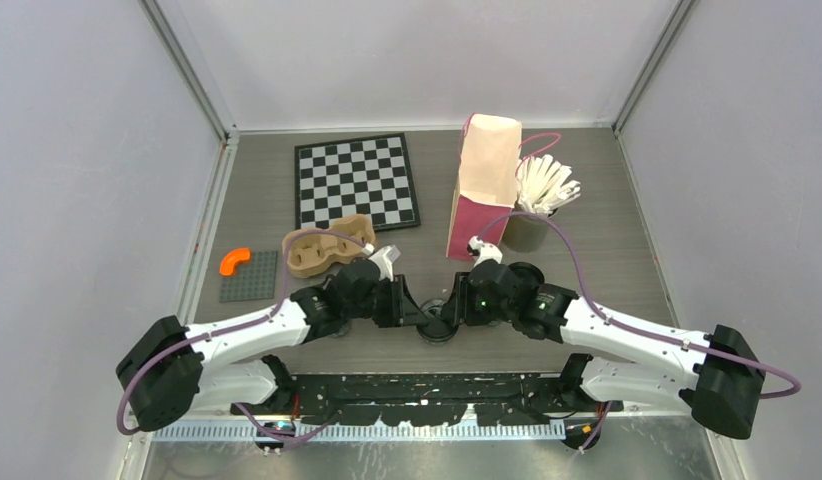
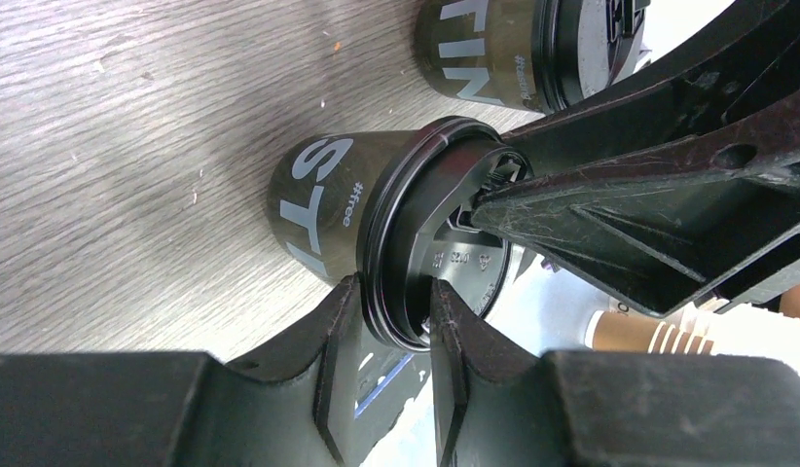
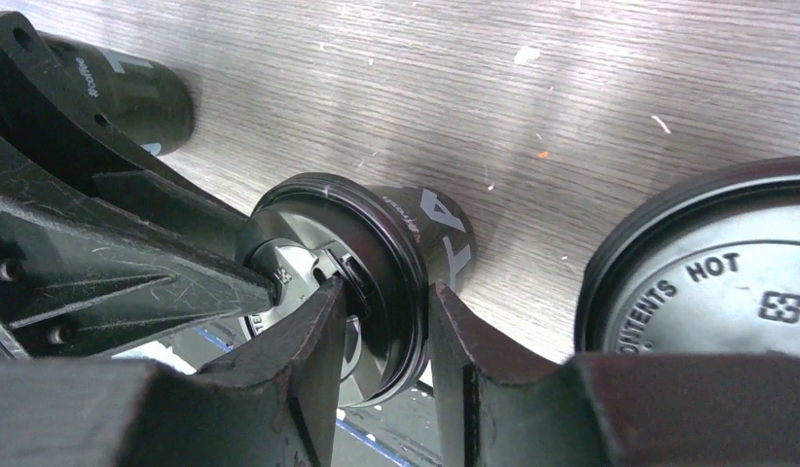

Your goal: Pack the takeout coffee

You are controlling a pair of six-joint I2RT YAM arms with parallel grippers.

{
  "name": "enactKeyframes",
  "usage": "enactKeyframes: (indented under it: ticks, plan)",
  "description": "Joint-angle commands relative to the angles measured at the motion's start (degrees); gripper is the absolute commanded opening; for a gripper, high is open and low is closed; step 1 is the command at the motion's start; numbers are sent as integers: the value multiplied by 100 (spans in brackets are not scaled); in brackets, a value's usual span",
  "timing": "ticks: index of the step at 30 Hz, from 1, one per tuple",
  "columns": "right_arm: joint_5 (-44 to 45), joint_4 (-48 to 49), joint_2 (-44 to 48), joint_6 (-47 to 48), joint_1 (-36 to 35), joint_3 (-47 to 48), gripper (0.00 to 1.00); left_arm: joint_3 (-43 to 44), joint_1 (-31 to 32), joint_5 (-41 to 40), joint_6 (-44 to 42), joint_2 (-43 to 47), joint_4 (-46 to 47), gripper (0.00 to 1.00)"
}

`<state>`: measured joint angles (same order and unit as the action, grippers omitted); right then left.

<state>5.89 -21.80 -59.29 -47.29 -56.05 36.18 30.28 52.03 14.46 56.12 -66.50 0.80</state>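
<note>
A small black takeout cup (image 2: pixel 318 195) stands near the table's front edge (image 1: pixel 439 328), between both arms. Its black lid (image 2: pixel 416 195) sits on top. My left gripper (image 2: pixel 396 287) is slightly open around the lid's rim, one finger under the rim and one on the lid's top. From the opposite side my right gripper (image 3: pixel 386 285) is closing on the same lid (image 3: pixel 328 195) in the same way. A second black cup with a "CONTENTS HOT" lid (image 3: pixel 717 282) (image 1: pixel 527 272) stands just behind the right gripper.
A paper bag (image 1: pixel 482 185) stands at the back, next to a grey cup of white sticks (image 1: pixel 532 215). A chessboard (image 1: pixel 355 180), a brown pulp cup tray (image 1: pixel 327 250) and a grey baseplate (image 1: pixel 250 277) lie to the left. Another dark cup (image 3: pixel 133 92) stands beyond the left gripper.
</note>
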Motion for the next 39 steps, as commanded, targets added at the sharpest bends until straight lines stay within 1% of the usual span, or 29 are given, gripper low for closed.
enactKeyframes:
  ticks: [1, 5, 7, 9, 13, 15, 18, 22, 28, 35, 37, 39]
  plan:
    - [-462, 186, -213, 477, 21, -212, 37, -34, 26, 25, -246, 215, -684, 32]
    - [-911, 341, -290, 1007, 51, -165, 35, 192, -80, -123, -382, 746, -1192, 48]
    - [-1128, 393, -383, 1247, 61, -106, 35, 322, -233, -137, -544, 959, -1504, 56]
    - [-1210, 365, -517, 1456, 68, -4, 35, 400, -443, -110, -706, 1122, -1763, 62]
    - [-1243, 356, -773, 1618, 69, 121, 35, 465, -955, 243, -938, 1309, -2042, 66]
    - [-1263, 379, -834, 1664, 73, 129, 36, 428, -1062, 556, -1037, 1335, -1909, 67]
    - [-1268, 444, -848, 1704, 70, 111, 35, 405, -1087, 1020, -1159, 1189, -1650, 65]
    - [-1285, 547, -826, 1744, 69, 89, 35, 296, -1087, 1394, -1177, 908, -1282, 59]
    - [-1290, 560, -774, 1843, 75, 42, 35, 218, -1126, 1305, -1278, 577, -1197, 51]
    - [-1216, 714, -586, 1833, 75, -292, 35, -6, -1186, 1411, -1141, 314, -765, 43]
    - [-1171, 780, -519, 1778, 71, -437, 35, -78, -1182, 1383, -1095, 234, -773, 39]
    - [-1154, 871, -439, 1693, 68, -616, 35, -146, -1191, 1256, -1073, 183, -974, 36]
